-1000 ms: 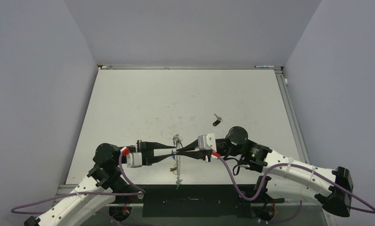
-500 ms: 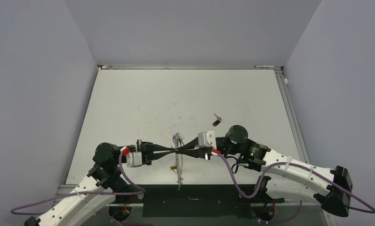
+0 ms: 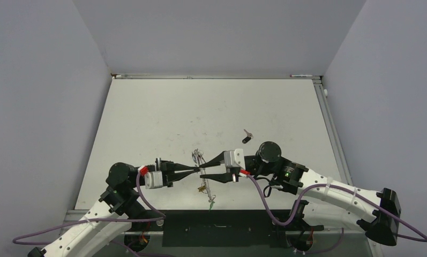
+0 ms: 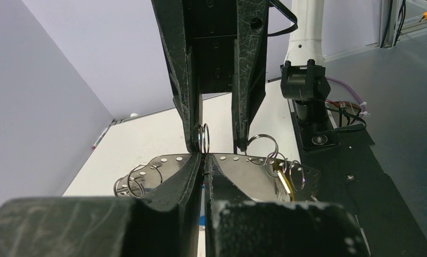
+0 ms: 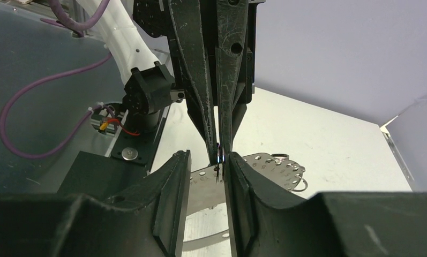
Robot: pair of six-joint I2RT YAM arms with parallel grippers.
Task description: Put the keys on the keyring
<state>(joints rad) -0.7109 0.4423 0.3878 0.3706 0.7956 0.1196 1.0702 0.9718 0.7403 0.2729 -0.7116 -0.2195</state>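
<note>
1. Left of centre, low in the top view, the left gripper (image 3: 199, 170) is clenched. Its wrist view shows the fingertips pressed together just under a small ring (image 4: 201, 139). I judge that it grasps this ring, though the contact itself is hard to see.
2. Just right of these tips, the keyring (image 4: 238, 163) is at the middle of the frame, between the two grippers. From the wrist views it looks like a flat silver band with a row of holes. Several small wire rings hang in the holes.
3. In the top view, the band runs down toward the lower edge, with keys at separate spots along it. A green head and a yellow one can be seen. I judge that these are already on the keyring, but the joints are too small to confirm.
4. Right of the band, the right gripper (image 3: 203, 172) has its jaws apart, one on each side of the small ring. It does not pinch the ring, so I call it released.
5. Further right and higher, a black key (image 3: 246, 137) lies alone on the table (image 3: 163, 118), well apart from the keyring.
6. The task looks partly done. At least the black key is left to pick up and thread. The right gripper is free and nearer to it, while the left one can hold the keyring steady.
</note>
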